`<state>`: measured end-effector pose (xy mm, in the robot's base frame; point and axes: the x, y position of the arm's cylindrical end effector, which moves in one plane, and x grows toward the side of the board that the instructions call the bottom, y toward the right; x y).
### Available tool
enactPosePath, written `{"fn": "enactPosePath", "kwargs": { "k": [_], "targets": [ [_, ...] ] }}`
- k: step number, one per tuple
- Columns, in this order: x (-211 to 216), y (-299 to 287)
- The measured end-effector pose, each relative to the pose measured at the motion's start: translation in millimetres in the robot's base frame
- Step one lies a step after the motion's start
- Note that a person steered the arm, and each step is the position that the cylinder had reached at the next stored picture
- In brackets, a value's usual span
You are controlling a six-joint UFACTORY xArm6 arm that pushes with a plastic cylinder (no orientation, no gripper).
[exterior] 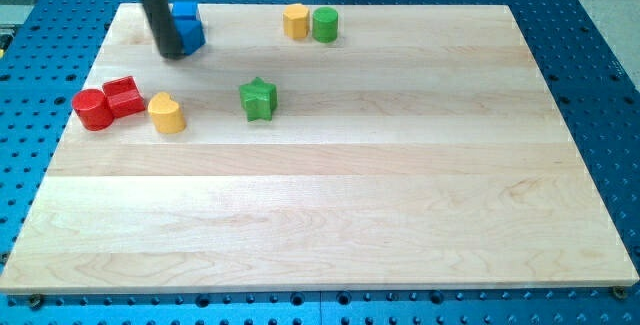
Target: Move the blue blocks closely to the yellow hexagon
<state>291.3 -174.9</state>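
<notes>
1. Our tip touches the left side of the blue blocks, near the tabletop's top left edge.
2. We have no jaws, so we only push.
3. The blocks look small, hard and light; they should slide easily.
4. The yellow hexagon sits to the right, beside a green cylinder, with open wood between.

You get bright, even light from overhead: the board shows a pale sheen and its grain washes out in places. Shadows stay short and soft, hugging the green star and the rod, whose top looks slightly blurred.
</notes>
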Motion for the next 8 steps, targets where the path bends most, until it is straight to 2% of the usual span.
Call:
{"fn": "enactPosePath", "kwargs": {
  "k": [1, 2, 3, 4, 5, 6, 8],
  "targets": [
    [-0.1, -18.0],
    [-7.9, -76.7],
    [-48.8, -61.9],
    [-66.0, -34.7],
    [-32.6, 67.4],
    [-41.3, 20.2],
    [17.3, 38.7]
  ]
}}
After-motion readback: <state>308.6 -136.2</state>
